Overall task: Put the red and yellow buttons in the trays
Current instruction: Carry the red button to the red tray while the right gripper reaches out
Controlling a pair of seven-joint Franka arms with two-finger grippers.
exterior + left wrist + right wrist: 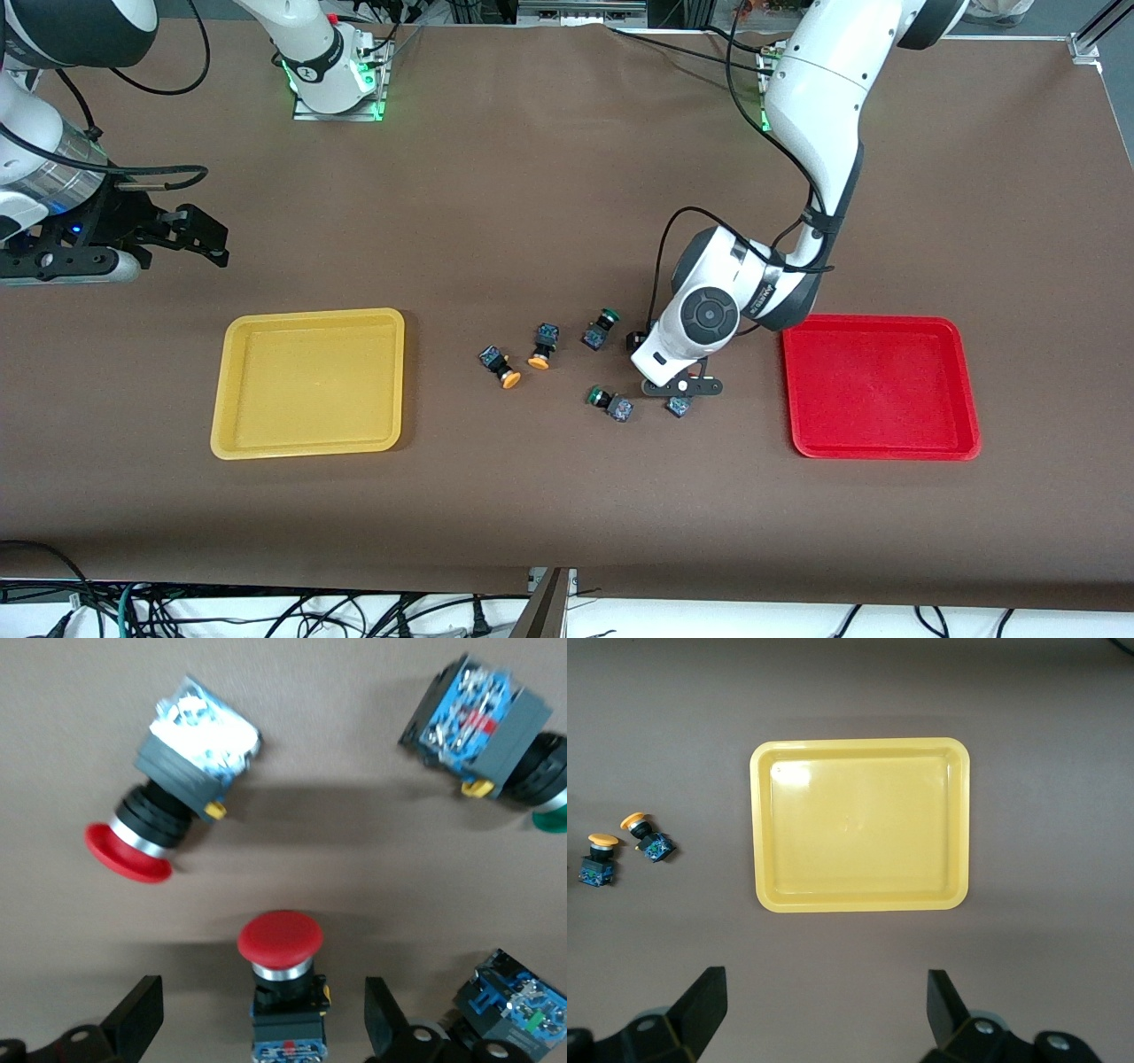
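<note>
One red button (pixel 281 979) is lying on the table between our left gripper's (pixel 264 1023) spread fingers, beside the red tray (pixel 881 386). Our right gripper (pixel 824 1019) is waiting, fingers spread, above the yellow tray (pixel 859 824)

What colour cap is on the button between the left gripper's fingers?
Red, seen best in the left wrist view: the button sits between the open left gripper fingers.

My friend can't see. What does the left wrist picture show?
The open left gripper sits around a red button on the brown table. A second red button lies on its side nearby, and two green buttons show at the edges.
</note>
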